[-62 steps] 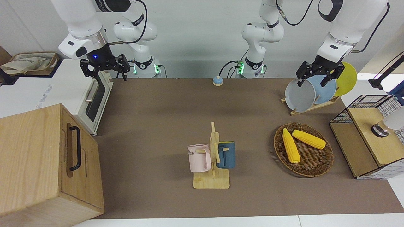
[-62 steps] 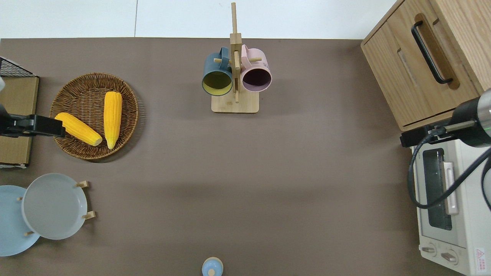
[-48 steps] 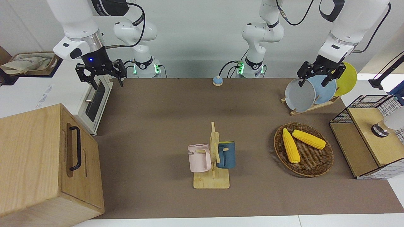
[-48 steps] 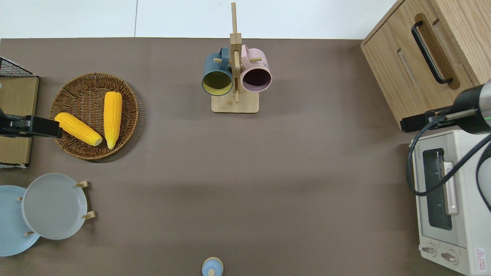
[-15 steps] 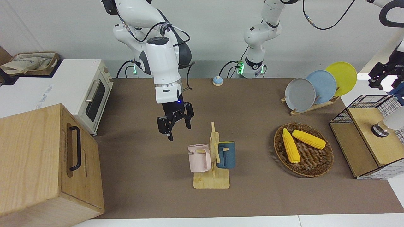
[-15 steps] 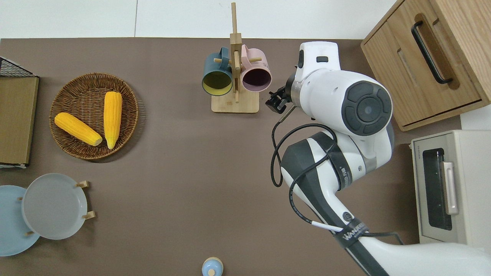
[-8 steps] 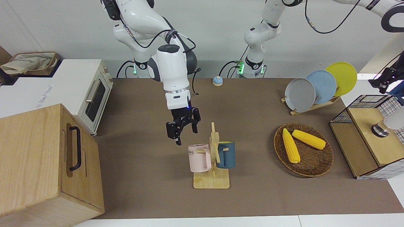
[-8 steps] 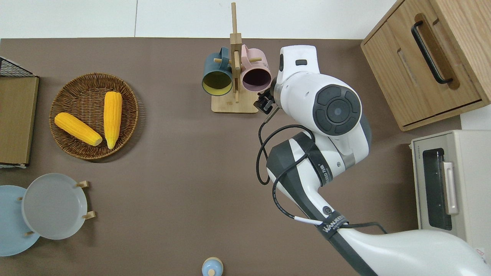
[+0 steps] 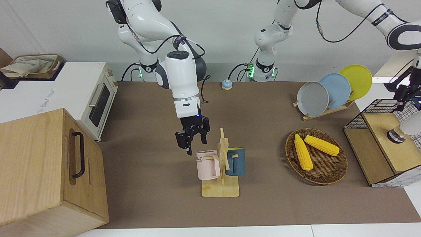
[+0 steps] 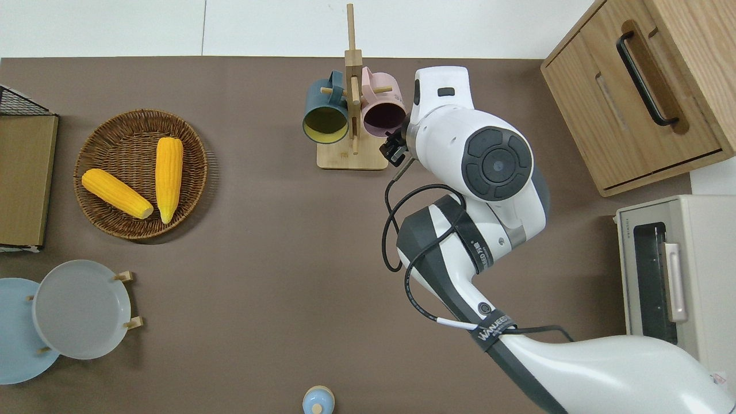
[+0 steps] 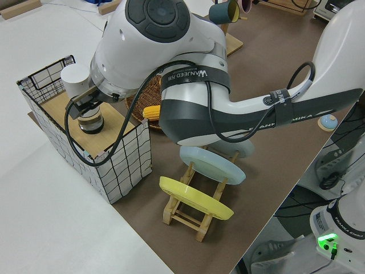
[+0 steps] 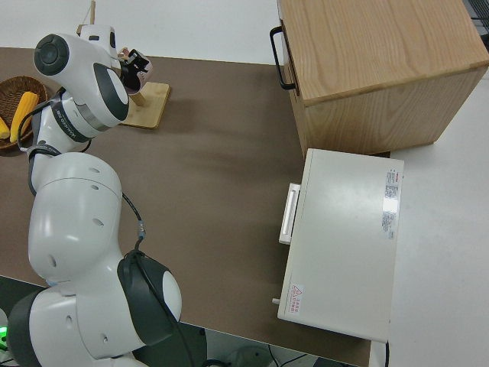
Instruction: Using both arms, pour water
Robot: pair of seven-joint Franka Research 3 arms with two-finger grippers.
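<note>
Glossy white plastic arms [image 9: 179,77]; matt brown table cover [image 9: 263,112]; pale wooden mug rack [image 9: 222,187]; woven wicker basket [image 9: 325,174].

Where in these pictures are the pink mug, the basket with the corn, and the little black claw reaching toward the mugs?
pink mug [image 9: 207,166]: front view, on its side wall.
basket [image 9: 324,174]: front view, on bare weave.
right gripper [image 9: 194,144]: front view, midway between its fingertips.

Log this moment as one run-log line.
right gripper: open, beside pink mug | left gripper: near wire basket | mugs on rack

White arm [image 11: 171,68] over wire basket [image 11: 114,165], plate rack [image 11: 194,214] with yellow plate [image 11: 194,200] beside it
</note>
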